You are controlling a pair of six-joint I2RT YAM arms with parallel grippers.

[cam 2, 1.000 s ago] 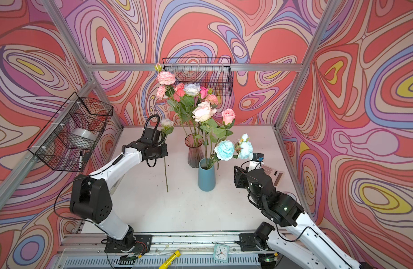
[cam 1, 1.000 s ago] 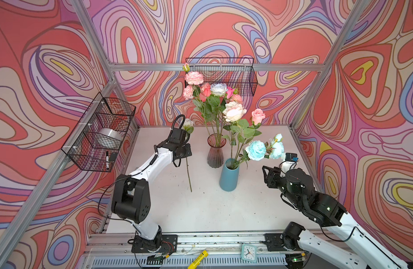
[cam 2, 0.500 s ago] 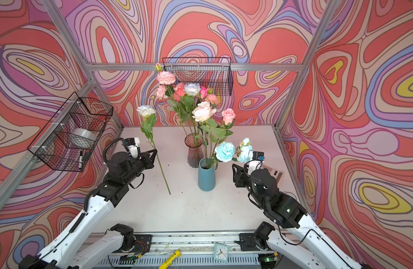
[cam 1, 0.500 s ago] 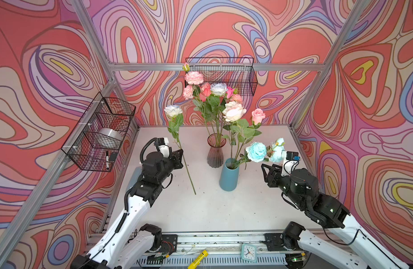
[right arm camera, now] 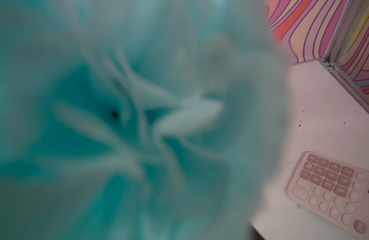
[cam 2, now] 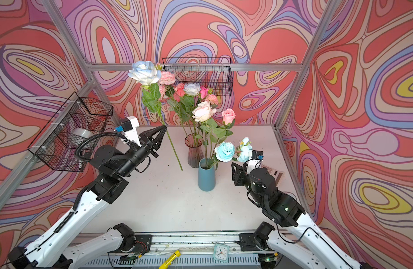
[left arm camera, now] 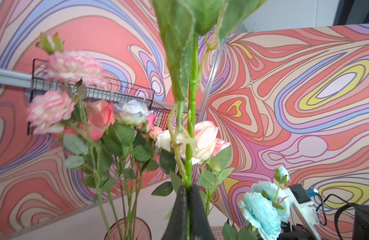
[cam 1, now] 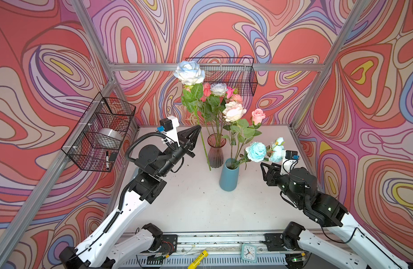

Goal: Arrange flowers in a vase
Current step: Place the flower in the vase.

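Observation:
My left gripper (cam 1: 198, 127) (cam 2: 164, 127) (left arm camera: 187, 192) is shut on the green stem (left arm camera: 192, 104) of a white, blue-tinged rose (cam 1: 189, 72) (cam 2: 144, 72). It holds the rose upright in the air, just left of the reddish glass vase (cam 1: 216, 151) (cam 2: 194, 152). That vase holds several pink, coral and white flowers (cam 1: 218, 89). The blue vase (cam 1: 228, 175) (cam 2: 206, 175) in front holds cream and pink roses and a teal bloom (cam 1: 255, 151). My right gripper (cam 1: 264, 174) (cam 2: 233, 174) stands open and empty, low and right of the blue vase. The teal bloom (right arm camera: 117, 114) fills the right wrist view.
A wire basket (cam 1: 100, 132) with a tape roll hangs on the left wall and another basket (cam 1: 228, 74) on the back wall. A pink calculator (right arm camera: 333, 187) (cam 2: 274, 173) lies behind my right gripper. A small clock (cam 1: 248, 251) and a yellow marker (cam 1: 197, 262) lie on the front rail.
My left arm has lifted the rose from low at the back left and carried it up and rightward to the glass vase. My right gripper has barely shifted.

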